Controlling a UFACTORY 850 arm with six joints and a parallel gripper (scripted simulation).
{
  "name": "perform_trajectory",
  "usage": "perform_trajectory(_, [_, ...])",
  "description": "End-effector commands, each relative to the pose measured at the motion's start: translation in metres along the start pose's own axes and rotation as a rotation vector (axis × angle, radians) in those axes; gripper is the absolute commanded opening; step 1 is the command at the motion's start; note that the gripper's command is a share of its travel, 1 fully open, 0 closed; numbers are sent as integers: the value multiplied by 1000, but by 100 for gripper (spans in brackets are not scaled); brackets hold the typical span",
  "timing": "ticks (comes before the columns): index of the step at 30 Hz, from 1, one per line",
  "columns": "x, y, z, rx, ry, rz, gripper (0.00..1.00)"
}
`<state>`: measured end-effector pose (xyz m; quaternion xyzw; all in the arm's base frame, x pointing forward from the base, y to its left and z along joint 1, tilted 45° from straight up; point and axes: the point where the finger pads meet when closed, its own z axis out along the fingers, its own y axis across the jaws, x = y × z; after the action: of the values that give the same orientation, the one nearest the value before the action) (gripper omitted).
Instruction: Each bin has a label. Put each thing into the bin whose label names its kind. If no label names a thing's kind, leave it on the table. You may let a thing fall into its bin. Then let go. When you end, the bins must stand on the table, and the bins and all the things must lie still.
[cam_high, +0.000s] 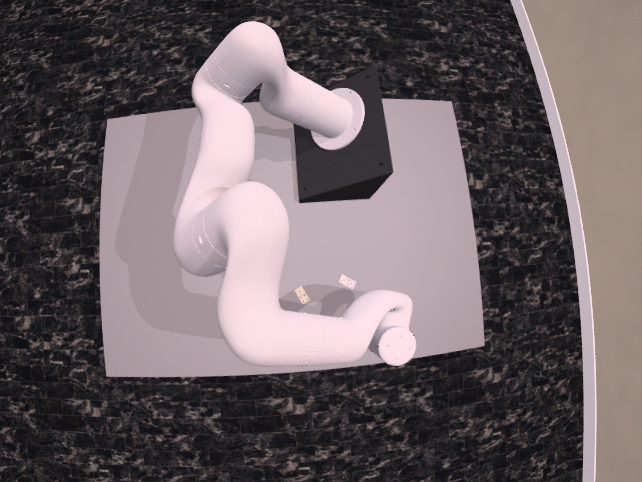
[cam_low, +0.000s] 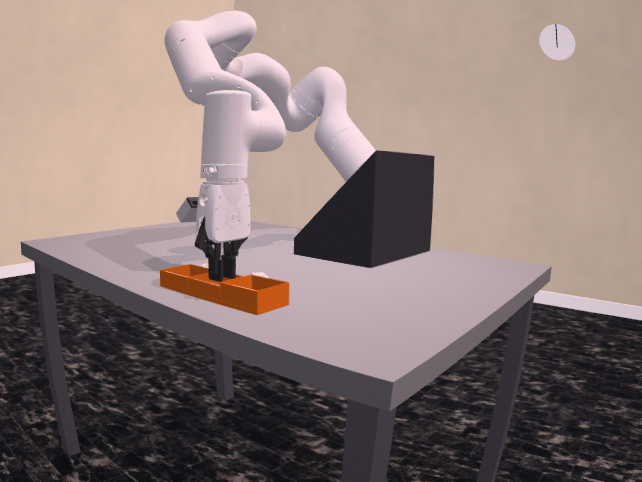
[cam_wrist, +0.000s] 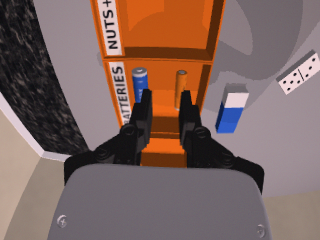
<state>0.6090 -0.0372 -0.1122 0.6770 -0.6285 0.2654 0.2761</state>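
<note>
An orange bin row (cam_low: 224, 287) stands near the table's front left edge. In the wrist view its middle compartment is labelled BATTERIES (cam_wrist: 119, 94) and the one beyond is labelled NUTS+BOLTS (cam_wrist: 114, 7). A blue battery (cam_wrist: 140, 83) and an orange battery (cam_wrist: 180, 86) lie in the BATTERIES compartment. My gripper (cam_wrist: 166, 102) is open just above that compartment, with nothing between its fingers; it also shows in the side view (cam_low: 221, 269). A blue and white eraser (cam_wrist: 231, 111) and a white domino (cam_wrist: 300, 74) lie on the table beside the bins.
A tan domino (cam_high: 301, 295) and the white domino (cam_high: 347, 281) show from above near my forearm. The arm's dark wedge base (cam_low: 370, 207) stands at the back. The table's edge is close in front of the bins.
</note>
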Motion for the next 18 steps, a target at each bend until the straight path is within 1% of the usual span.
perform_trajectory(1, [0, -1, -1, 2, 0, 1, 28])
perform_trajectory(13, [0, -1, -2, 2, 0, 1, 28])
perform_trajectory(18, [0, -1, -9, 2, 0, 1, 28])
